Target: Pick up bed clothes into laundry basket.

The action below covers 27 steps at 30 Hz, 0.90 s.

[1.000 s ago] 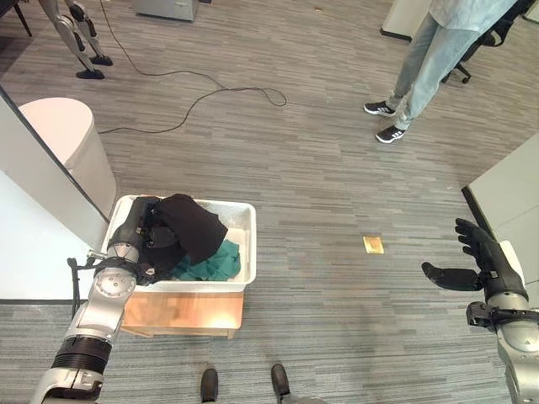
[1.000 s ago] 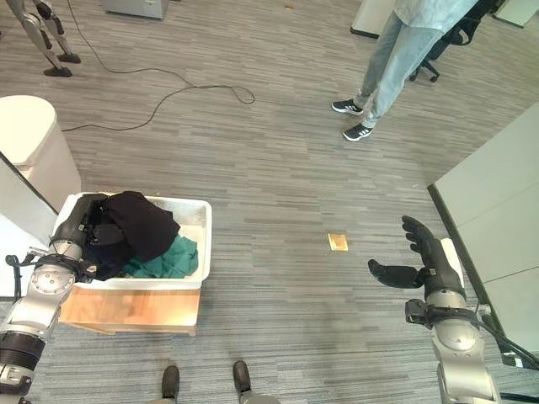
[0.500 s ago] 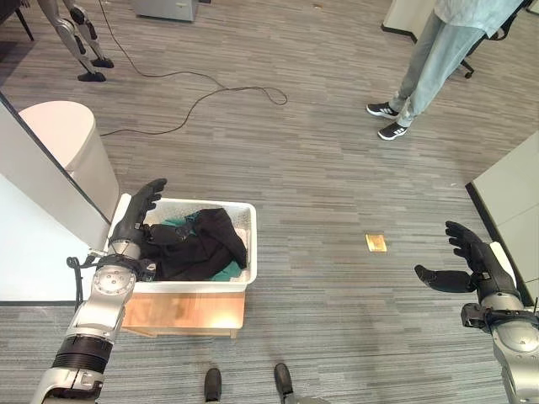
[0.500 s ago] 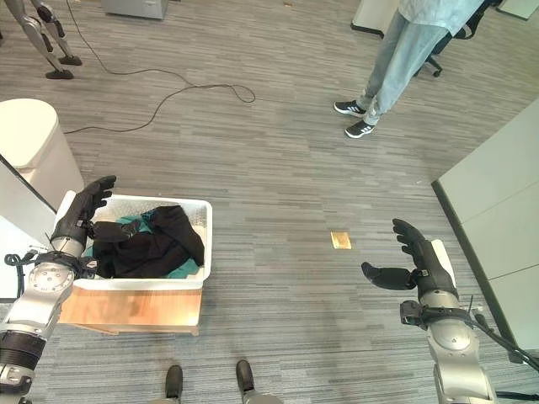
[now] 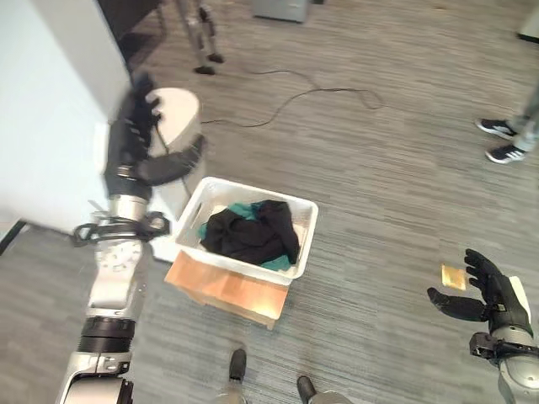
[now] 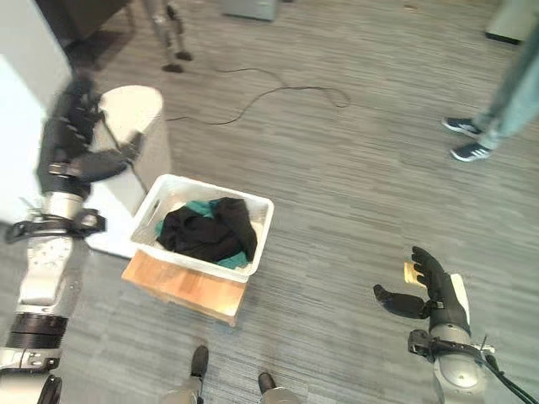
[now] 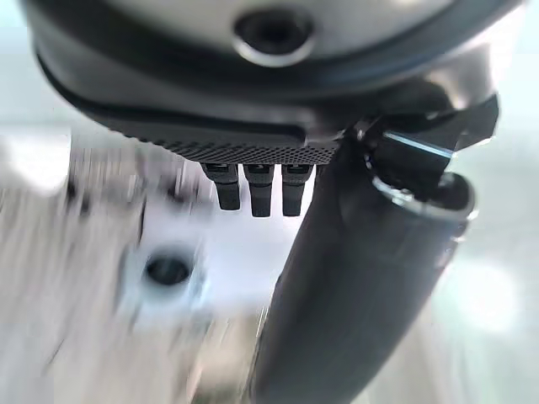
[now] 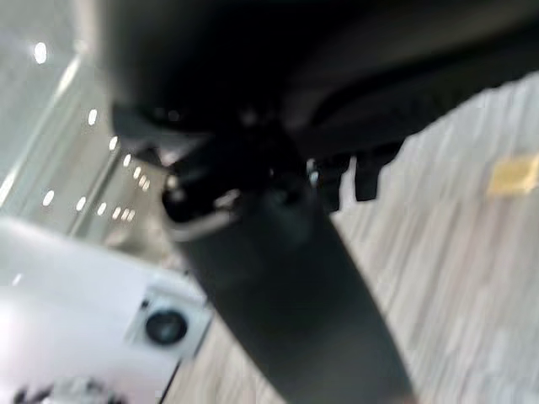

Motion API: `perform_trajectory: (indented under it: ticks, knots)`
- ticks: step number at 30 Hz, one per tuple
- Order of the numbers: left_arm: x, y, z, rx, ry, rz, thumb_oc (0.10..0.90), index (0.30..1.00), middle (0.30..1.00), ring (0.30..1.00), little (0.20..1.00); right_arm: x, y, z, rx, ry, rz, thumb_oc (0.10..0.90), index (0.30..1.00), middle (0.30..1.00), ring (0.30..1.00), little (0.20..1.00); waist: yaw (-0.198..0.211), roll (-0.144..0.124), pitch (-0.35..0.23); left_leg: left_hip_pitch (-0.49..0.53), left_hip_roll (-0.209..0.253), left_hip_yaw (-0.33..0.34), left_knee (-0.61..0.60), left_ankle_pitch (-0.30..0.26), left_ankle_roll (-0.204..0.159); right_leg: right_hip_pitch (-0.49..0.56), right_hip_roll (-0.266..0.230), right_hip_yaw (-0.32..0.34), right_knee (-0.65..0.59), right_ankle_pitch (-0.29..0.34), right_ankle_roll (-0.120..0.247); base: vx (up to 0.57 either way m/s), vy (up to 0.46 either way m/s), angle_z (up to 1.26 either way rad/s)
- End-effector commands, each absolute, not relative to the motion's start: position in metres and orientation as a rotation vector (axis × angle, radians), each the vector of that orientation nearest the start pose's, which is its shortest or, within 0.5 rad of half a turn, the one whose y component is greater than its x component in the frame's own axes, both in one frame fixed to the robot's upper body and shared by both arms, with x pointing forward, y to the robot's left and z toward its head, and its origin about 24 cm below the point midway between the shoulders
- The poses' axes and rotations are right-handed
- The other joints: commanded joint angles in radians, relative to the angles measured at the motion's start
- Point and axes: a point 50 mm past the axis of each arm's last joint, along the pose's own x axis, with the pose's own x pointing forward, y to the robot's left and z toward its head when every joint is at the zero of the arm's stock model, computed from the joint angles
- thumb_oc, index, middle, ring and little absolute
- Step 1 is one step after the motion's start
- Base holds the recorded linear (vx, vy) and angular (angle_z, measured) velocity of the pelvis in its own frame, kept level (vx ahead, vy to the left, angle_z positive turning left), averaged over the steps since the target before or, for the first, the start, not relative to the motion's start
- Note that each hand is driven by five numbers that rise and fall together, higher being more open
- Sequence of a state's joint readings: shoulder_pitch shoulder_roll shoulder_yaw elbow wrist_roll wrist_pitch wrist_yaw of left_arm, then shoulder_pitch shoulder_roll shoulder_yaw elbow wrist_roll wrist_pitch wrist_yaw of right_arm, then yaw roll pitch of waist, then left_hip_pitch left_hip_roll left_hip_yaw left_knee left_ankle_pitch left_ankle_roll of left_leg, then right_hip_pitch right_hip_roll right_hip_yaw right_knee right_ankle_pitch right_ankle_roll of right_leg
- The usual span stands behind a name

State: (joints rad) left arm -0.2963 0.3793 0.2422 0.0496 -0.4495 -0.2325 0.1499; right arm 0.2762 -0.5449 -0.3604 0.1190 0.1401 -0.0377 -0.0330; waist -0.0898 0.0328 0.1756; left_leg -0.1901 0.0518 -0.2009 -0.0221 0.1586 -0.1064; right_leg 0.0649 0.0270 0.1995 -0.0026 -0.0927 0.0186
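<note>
While both hands hang free of the laundry, the scene reads, nearest first, against the white basket:

Right hand: the right hand floats high above the floor, well to the right of the basket, fingers spread and relaxed, thumb out to the side, nothing in it.

Wooden stand: a low wooden stand lies under the basket, its front edge sticking out on the near side.

Laundry basket: the white laundry basket sits on the stand, turned at a slant.

Contents: a black garment lies bunched in the basket with a teal garment under it, teal showing at the far and near edges; both are fully inside the rim.

Left hand: the left hand is raised well above and to the left of the basket, fingers straight, thumb pointing toward the basket, holding nothing.

Bin: a rounded white bin stands just beyond the basket's left corner, behind the left hand.

Floor tag: a small yellow square lies on the grey floor to the right of the basket, near the right hand.

Person: two sneakered feet stand far right of the basket.

Wrist views: the right wrist view adds the yellow square past straight fingers; the left wrist view shows straight fingers against blurred pale surfaces.
</note>
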Motion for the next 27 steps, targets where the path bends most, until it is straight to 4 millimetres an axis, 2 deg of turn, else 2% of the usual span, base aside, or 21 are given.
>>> perform_trajectory:
  ticks: [1, 3, 4, 5, 6, 7, 9, 10, 11, 14, 15, 16, 17, 18, 19, 20, 21, 22, 23, 25, 27]
  knots:
    - [0.232, 0.318, 0.157, -0.007, -0.561, 0.427, 0.800, 0.900, 0.900, 0.900, 0.900, 0.193, -0.366, 0.099, -0.517, -0.025, -0.485, 0.800, 0.900, 0.900, 0.900, 0.900, 0.135, -0.102, -0.107, -0.155, 0.015, 0.112, -0.065, -0.025, -0.053, 0.022, 0.050, 0.040, 0.047, -0.111, 0.051, -0.38, -0.199, 1.16]
    - [0.213, 0.327, 0.131, -0.066, -0.478, 0.501, 0.800, 0.900, 0.900, 0.900, 0.900, 0.197, -0.366, 0.115, -0.569, -0.065, -0.467, 0.800, 0.900, 0.900, 0.900, 0.900, 0.146, -0.115, -0.074, -0.121, 0.021, 0.198, -0.018, -0.067, -0.005, 0.011, 0.050, 0.006, 0.053, -0.104, 0.033, -0.50, -0.115, 1.33]
    - [0.207, 0.327, 0.124, -0.070, -0.453, 0.506, 0.800, 0.900, 0.900, 0.900, 0.900, 0.198, -0.362, 0.121, -0.574, -0.090, -0.451, 0.800, 0.900, 0.900, 0.900, 0.900, 0.153, -0.125, -0.064, -0.113, 0.012, 0.202, 0.071, -0.092, 0.009, 0.007, 0.050, 0.006, 0.051, -0.098, 0.028, -0.29, -0.002, 1.39]
    - [0.207, 0.326, 0.124, -0.070, -0.453, 0.507, 0.800, 0.900, 0.900, 0.900, 0.900, 0.198, -0.362, 0.121, -0.574, -0.090, -0.451, 0.800, 0.900, 0.900, 0.900, 0.900, 0.152, -0.124, -0.065, -0.116, 0.013, 0.201, 0.076, -0.095, 0.009, 0.007, 0.050, 0.006, 0.050, -0.097, 0.028, -0.25, 0.005, 1.56]
    - [0.202, 0.325, 0.118, -0.062, -0.427, 0.504, 0.800, 0.900, 0.900, 0.900, 0.900, 0.200, -0.359, 0.121, -0.558, -0.100, -0.439, 0.800, 0.900, 0.900, 0.900, 0.900, 0.161, -0.134, -0.061, -0.107, -0.003, 0.174, 0.173, -0.110, 0.011, -0.007, 0.042, -0.010, 0.047, -0.078, 0.023, -0.28, 0.016, 1.56]
    - [0.191, 0.328, 0.107, -0.062, -0.386, 0.531, 0.800, 0.900, 0.900, 0.900, 0.900, 0.201, -0.355, 0.121, -0.542, -0.117, -0.421, 0.800, 0.900, 0.900, 0.900, 0.900, 0.183, -0.158, -0.060, -0.071, -0.011, 0.166, 0.268, -0.150, 0.016, -0.031, 0.012, -0.040, 0.038, -0.055, 0.019, -0.37, 0.034, 1.48]
    - [0.192, 0.322, 0.106, -0.082, -0.384, 0.500, 0.800, 0.900, 0.900, 0.900, 0.900, 0.202, -0.352, 0.119, -0.547, -0.115, -0.403, 0.800, 0.900, 0.900, 0.900, 0.900, 0.149, -0.165, -0.072, -0.046, 0.032, 0.179, 0.354, -0.181, 0.032, -0.040, -0.007, -0.127, 0.032, -0.067, 0.019, -0.32, 0.067, 1.74]
    - [0.197, 0.318, 0.105, -0.090, -0.379, 0.476, 0.800, 0.900, 0.900, 0.900, 0.900, 0.200, -0.352, 0.118, -0.547, -0.112, -0.408, 0.800, 0.900, 0.900, 0.900, 0.900, 0.132, -0.166, -0.077, -0.015, 0.065, 0.211, 0.365, -0.193, 0.029, -0.049, -0.016, -0.165, 0.037, -0.074, 0.021, -0.23, 0.176, 2.44]
    - [0.206, 0.314, 0.104, -0.102, -0.370, 0.438, 0.800, 0.900, 0.900, 0.900, 0.900, 0.192, -0.355, 0.111, -0.536, -0.084, -0.436, 0.800, 0.900, 0.900, 0.900, 0.900, 0.097, -0.156, -0.089, 0.038, 0.106, 0.244, 0.327, -0.218, 0.009, -0.062, -0.036, -0.224, 0.042, -0.077, 0.032, -0.14, 0.142, 2.77]
    - [0.207, 0.313, 0.104, -0.102, -0.371, 0.436, 0.800, 0.900, 0.900, 0.900, 0.900, 0.192, -0.355, 0.111, -0.536, -0.085, -0.438, 0.800, 0.900, 0.900, 0.900, 0.900, 0.086, -0.158, -0.092, 0.031, 0.101, 0.233, 0.317, -0.204, 0.009, -0.067, -0.039, -0.236, 0.041, -0.073, 0.032, -0.04, 0.135, 3.19]
    - [0.223, 0.297, 0.106, -0.155, -0.379, 0.352, 0.800, 0.900, 0.900, 0.900, 0.900, 0.177, -0.365, 0.107, -0.537, -0.072, -0.520, 0.800, 0.900, 0.900, 0.900, 0.900, 0.022, -0.105, -0.119, 0.117, 0.147, 0.387, 0.185, -0.237, -0.007, -0.086, -0.098, -0.368, 0.057, -0.070, 0.065, -0.12, 0.564, 2.92]
    - [0.230, 0.285, 0.102, -0.201, -0.357, 0.309, 0.800, 0.900, 0.900, 0.900, 0.900, 0.181, -0.357, 0.107, -0.538, -0.086, -0.511, 0.800, 0.900, 0.900, 0.900, 0.900, 0.030, -0.069, -0.099, 0.119, 0.092, 0.302, 0.114, -0.238, 0.009, -0.112, -0.153, -0.386, 0.121, -0.054, 0.080, -0.11, 0.661, 4.00]
    - [0.232, 0.280, 0.099, -0.195, -0.338, 0.283, 0.800, 0.900, 0.900, 0.900, 0.900, 0.184, -0.354, 0.107, -0.533, -0.101, -0.506, 0.800, 0.900, 0.900, 0.900, 0.900, 0.026, -0.060, -0.097, 0.117, 0.068, 0.270, 0.105, -0.245, 0.018, -0.123, -0.189, -0.390, 0.166, -0.040, 0.081, -0.09, 0.483, 3.60]
    - [0.237, 0.271, 0.098, -0.179, -0.325, 0.238, 0.800, 0.900, 0.900, 0.900, 0.900, 0.189, -0.348, 0.105, -0.512, -0.110, -0.482, 0.800, 0.900, 0.900, 0.900, 0.900, 0.011, -0.054, -0.085, 0.106, 0.031, 0.215, 0.130, -0.260, 0.029, -0.132, -0.210, -0.326, 0.196, -0.018, 0.089, -0.01, 0.262, 2.07]
    - [0.241, 0.267, 0.097, -0.169, -0.315, 0.206, 0.800, 0.900, 0.900, 0.900, 0.900, 0.194, -0.345, 0.102, -0.515, -0.103, -0.467, 0.800, 0.900, 0.900, 0.900, 0.900, -0.005, -0.055, -0.072, 0.101, 0.009, 0.178, 0.152, -0.273, 0.032, -0.143, -0.203, -0.237, 0.212, 0.008, 0.103, -0.04, 0.172, 1.34]
    - [0.241, 0.267, 0.098, -0.168, -0.318, 0.206, 0.800, 0.900, 0.900, 0.900, 0.900, 0.195, -0.345, 0.102, -0.514, -0.106, -0.467, 0.800, 0.900, 0.900, 0.900, 0.900, -0.007, -0.057, -0.073, 0.092, 0.006, 0.178, 0.156, -0.268, 0.034, -0.150, -0.205, -0.236, 0.211, 0.014, 0.105, -0.10, 0.115, 1.73]
    - [0.242, 0.260, 0.096, -0.168, -0.300, 0.141, 0.800, 0.900, 0.900, 0.900, 0.900, 0.203, -0.336, 0.096, -0.530, -0.076, -0.410, 0.800, 0.900, 0.900, 0.900, 0.900, -0.004, -0.057, -0.063, 0.076, -0.039, 0.087, 0.182, -0.286, 0.052, -0.152, -0.161, 0.026, 0.220, 0.092, 0.142, -0.03, 0.107, 2.39]
    - [0.240, 0.260, 0.091, -0.175, -0.277, 0.135, 0.800, 0.900, 0.900, 0.900, 0.900, 0.204, -0.338, 0.093, -0.531, -0.064, -0.418, 0.800, 0.900, 0.900, 0.900, 0.900, 0.006, -0.053, -0.071, 0.079, -0.039, 0.070, 0.175, -0.290, 0.057, -0.138, -0.150, 0.071, 0.206, 0.083, 0.143, -0.01, 0.157, 2.28]
    - [0.237, 0.262, 0.084, -0.179, -0.247, 0.144, 0.800, 0.900, 0.900, 0.900, 0.900, 0.204, -0.339, 0.089, -0.509, -0.050, -0.427, 0.800, 0.900, 0.900, 0.900, 0.900, 0.027, -0.046, -0.077, 0.081, -0.039, 0.036, 0.158, -0.276, 0.065, -0.115, -0.129, 0.114, 0.172, 0.033, 0.142, 0.08, 0.118, 1.88]
    - [0.235, 0.261, 0.076, -0.186, -0.214, 0.149, 0.800, 0.900, 0.900, 0.900, 0.900, 0.202, -0.341, 0.083, -0.463, -0.040, -0.449, 0.800, 0.900, 0.900, 0.900, 0.900, 0.052, -0.039, -0.096, 0.083, -0.041, 0.008, 0.111, -0.245, 0.064, -0.119, -0.115, 0.109, 0.120, 0.007, 0.143, 0.05, 0.089, 0.89]
    - [0.235, 0.258, 0.072, -0.194, -0.200, 0.145, 0.800, 0.900, 0.900, 0.900, 0.900, 0.201, -0.340, 0.078, -0.439, -0.029, -0.456, 0.800, 0.900, 0.900, 0.900, 0.900, 0.054, -0.038, -0.102, 0.087, -0.041, 0.008, 0.090, -0.231, 0.064, -0.126, -0.098, 0.094, 0.108, -0.003, 0.137, 0.05, 0.032, 1.16]
